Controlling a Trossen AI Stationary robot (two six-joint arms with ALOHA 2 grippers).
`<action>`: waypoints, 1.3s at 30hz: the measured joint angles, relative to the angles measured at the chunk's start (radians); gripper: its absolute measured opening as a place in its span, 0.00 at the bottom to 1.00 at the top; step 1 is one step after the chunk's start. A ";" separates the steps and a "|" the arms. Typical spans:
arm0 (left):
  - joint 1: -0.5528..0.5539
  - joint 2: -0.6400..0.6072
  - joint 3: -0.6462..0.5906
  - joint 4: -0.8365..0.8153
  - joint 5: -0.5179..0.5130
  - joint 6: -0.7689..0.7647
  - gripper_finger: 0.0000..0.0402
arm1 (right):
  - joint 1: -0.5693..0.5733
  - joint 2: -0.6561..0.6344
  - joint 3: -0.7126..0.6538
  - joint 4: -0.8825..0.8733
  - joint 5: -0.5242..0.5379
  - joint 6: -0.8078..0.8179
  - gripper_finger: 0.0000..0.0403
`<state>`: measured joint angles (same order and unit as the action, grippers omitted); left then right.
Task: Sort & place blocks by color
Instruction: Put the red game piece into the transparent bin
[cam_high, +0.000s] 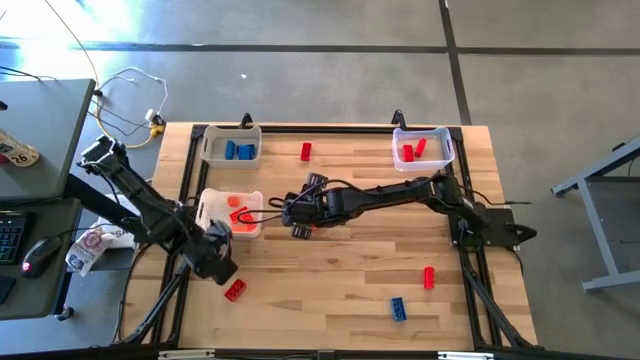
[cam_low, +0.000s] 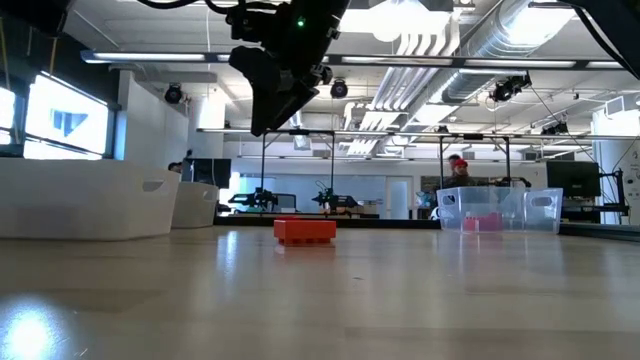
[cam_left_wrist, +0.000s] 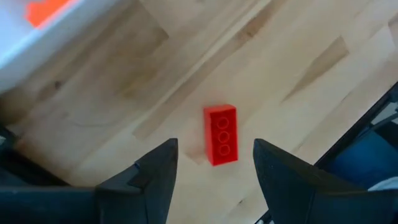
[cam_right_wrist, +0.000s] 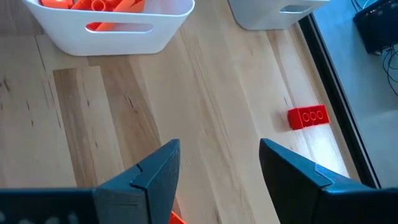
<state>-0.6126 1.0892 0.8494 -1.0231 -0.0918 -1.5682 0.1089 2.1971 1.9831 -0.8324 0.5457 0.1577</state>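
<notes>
Overhead, both my arms work the wooden table (cam_high: 340, 290). My left gripper (cam_high: 218, 262) hangs just above a red block (cam_high: 236, 290) near the front left edge, beside the bin of orange blocks (cam_high: 232, 214). My right gripper (cam_high: 296, 215) reaches across to mid-table, close to that same bin, with a scrap of orange or red showing at its tip. Blue blocks sit in the back left bin (cam_high: 232, 147), red ones in the back right bin (cam_high: 422, 147). Loose pieces remain: a red block (cam_high: 306, 151) at the back, another red block (cam_high: 429, 277) and a blue block (cam_high: 398, 308) at the front right.

At table height, a gripper hangs above a red brick (cam_low: 305, 231); I cannot tell from here whose it is.

Through the left wrist camera, the fingers (cam_left_wrist: 155, 171) stand apart, empty, with the red block (cam_left_wrist: 220, 134) on the wood between and just ahead of them.

Through the right wrist camera, the fingers (cam_right_wrist: 155, 168) are spread too, an orange sliver (cam_right_wrist: 176, 218) below them, the orange bin (cam_right_wrist: 112, 28) ahead.

I judge the left arm is lining up a pick: next comes a straight descent, a close across the block's narrow sides, then a carry to the red bin.
</notes>
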 joint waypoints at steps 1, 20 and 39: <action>-0.010 0.016 0.000 0.014 -0.002 -0.007 0.48 | 0.000 0.000 0.000 -0.001 0.000 0.000 0.51; -0.132 0.277 0.000 0.213 -0.003 -0.140 0.48 | 0.000 0.000 0.000 -0.025 -0.004 0.002 0.51; -0.162 0.469 0.000 0.320 0.041 -0.186 0.48 | 0.000 0.000 0.000 -0.025 -0.005 0.003 0.51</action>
<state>-0.7750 1.5580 0.8497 -0.7034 -0.0512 -1.7542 0.1089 2.1971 1.9831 -0.8574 0.5411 0.1608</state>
